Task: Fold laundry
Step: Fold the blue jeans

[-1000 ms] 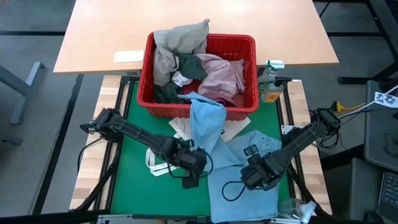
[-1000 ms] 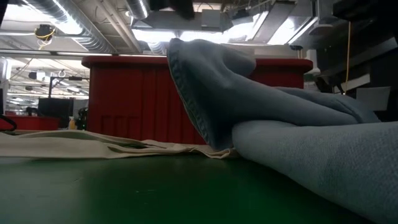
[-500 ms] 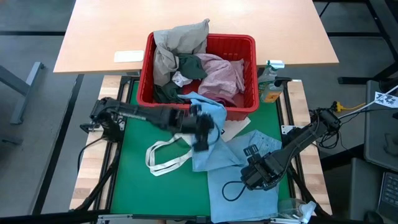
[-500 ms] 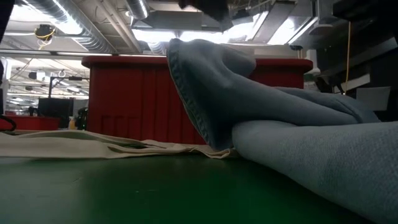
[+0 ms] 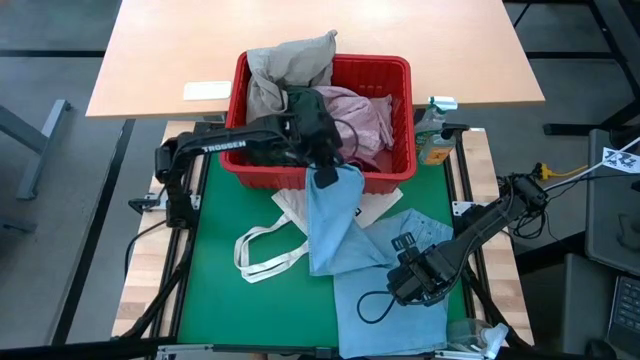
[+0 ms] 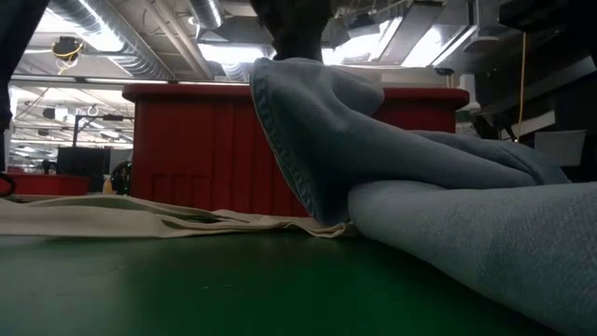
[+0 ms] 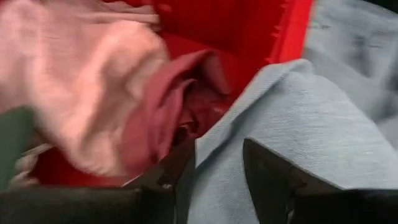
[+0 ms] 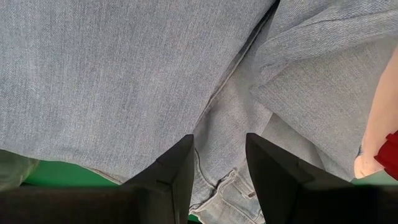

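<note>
At the high view's centre, our left gripper (image 5: 325, 176) is part open at the soft light blue denim (image 5: 335, 215) at the ribbed red basket (image 5: 398, 70) rim; our right gripper (image 5: 412, 283) is part open and empty above the same denim at lower right.

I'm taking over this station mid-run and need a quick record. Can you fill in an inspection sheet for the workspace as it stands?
Surface: green mat, partly covered by cloth.
Job's things: light blue denim garment draped from the red slotted plastic basket rim down onto the mat; beige, dark green and mottled pink garments piled in the basket.
Clutter: white tote bag with loop handles on the mat; spray bottle beside the basket.
Grippers: left tool at the basket's front rim, part open at the denim's upper edge; right tool above the denim, part open and empty.
Cables: black loop near the right tool.
Surroundings: wooden table behind.
</note>
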Motion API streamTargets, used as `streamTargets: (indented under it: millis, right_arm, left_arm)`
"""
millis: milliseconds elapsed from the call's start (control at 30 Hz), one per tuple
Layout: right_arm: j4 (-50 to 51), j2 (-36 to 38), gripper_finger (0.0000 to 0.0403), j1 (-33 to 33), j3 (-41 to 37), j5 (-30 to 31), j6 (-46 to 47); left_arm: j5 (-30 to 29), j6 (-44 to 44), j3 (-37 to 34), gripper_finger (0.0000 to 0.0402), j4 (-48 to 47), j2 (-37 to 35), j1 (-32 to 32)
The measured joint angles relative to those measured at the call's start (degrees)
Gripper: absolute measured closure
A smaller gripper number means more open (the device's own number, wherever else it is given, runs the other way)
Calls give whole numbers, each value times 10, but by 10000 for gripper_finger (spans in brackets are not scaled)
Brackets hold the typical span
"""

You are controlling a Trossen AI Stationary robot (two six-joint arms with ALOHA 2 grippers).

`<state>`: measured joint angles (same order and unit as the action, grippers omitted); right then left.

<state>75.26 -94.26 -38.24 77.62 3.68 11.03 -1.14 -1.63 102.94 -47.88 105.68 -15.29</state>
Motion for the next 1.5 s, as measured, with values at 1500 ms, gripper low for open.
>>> streamTargets:
  millis: [1500]
  right_arm:
    - [-3, 0, 258, 81, -59, 47, 16]
  left_arm:
    - [-152, -124, 0, 401, -190, -207, 149]
